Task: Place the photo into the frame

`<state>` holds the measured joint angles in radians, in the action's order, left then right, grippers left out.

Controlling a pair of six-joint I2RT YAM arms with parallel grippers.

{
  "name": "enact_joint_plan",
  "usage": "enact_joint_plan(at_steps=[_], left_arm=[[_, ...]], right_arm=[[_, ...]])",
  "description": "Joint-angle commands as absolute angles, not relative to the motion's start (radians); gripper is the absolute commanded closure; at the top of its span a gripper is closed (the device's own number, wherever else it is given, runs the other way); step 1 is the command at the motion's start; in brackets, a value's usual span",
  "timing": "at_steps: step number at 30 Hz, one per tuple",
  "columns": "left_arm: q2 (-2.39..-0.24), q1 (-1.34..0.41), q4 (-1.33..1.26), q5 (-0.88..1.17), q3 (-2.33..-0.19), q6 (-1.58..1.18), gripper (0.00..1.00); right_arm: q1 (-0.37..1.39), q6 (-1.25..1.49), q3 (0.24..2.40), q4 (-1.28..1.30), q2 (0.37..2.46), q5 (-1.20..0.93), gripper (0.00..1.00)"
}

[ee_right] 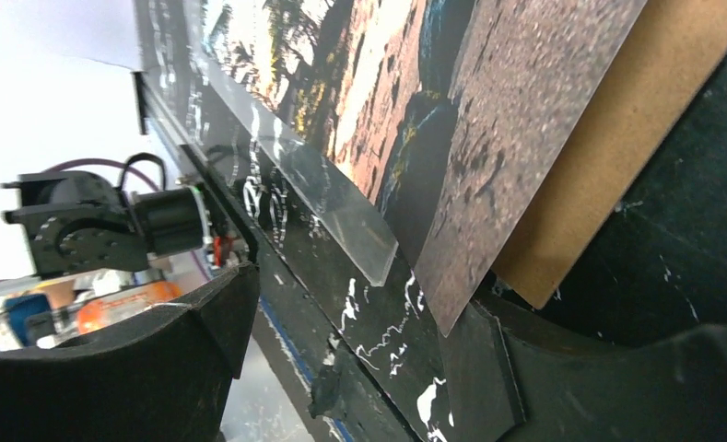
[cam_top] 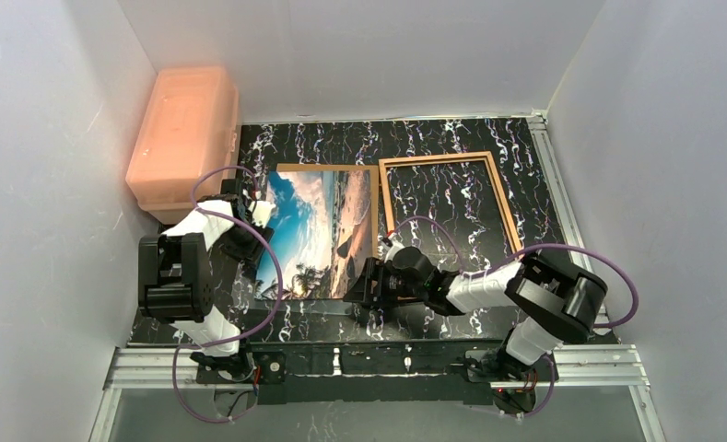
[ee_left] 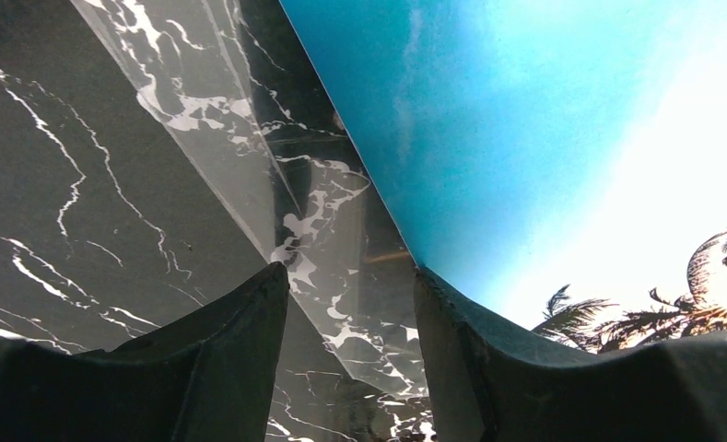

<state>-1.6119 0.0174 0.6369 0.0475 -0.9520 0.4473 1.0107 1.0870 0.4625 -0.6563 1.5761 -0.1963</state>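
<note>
The photo (cam_top: 318, 230), a beach print, lies flat at the table's middle on a brown backing board (ee_right: 636, 157), with a clear pane (ee_right: 341, 212) sticking out from under its near edge. The frame (cam_top: 433, 157) lies empty to its right, wood-brown edges up. My left gripper (cam_top: 260, 214) is part shut at the photo's left edge. In the left wrist view the gripper (ee_left: 350, 276) has the pane (ee_left: 341, 239) between its fingers and the blue sky edge (ee_left: 525, 138) at the right finger. My right gripper (cam_top: 357, 287) (ee_right: 355, 304) is open at the photo's near right corner (ee_right: 451, 313).
A pink plastic box (cam_top: 184, 138) stands at the back left against the wall. White walls close in the black marbled table (cam_top: 544, 304) on three sides. The near table edge and a metal rail (cam_top: 387, 364) run just on the near side of my right gripper.
</note>
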Motion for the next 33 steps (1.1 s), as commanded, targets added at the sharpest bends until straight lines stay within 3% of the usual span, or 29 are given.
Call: enact_joint_plan(at_steps=[1,10,20,28,33], left_arm=[[-1.584,0.014,0.721,0.113,-0.986,0.433,0.49],[-1.459,0.046,0.928,0.068,-1.237,0.556,0.47],[-1.397,0.070,0.460,-0.257,-0.832,0.786,0.49],[-1.480,0.068,0.251,-0.252,-0.739,0.812,0.55],[-1.489,0.069,0.274,-0.163,-0.703,0.782,0.54]], right_arm=[[1.045,1.010,0.524,-0.413,1.548,-0.098,0.23],[1.051,1.011,0.521,-0.421,1.553,-0.077,0.22],[1.052,1.019,0.495,-0.439,1.522,-0.065,0.22],[1.059,1.016,0.513,-0.441,1.547,-0.081,0.21],[1.067,1.028,0.522,-0.439,1.565,-0.082,0.19]])
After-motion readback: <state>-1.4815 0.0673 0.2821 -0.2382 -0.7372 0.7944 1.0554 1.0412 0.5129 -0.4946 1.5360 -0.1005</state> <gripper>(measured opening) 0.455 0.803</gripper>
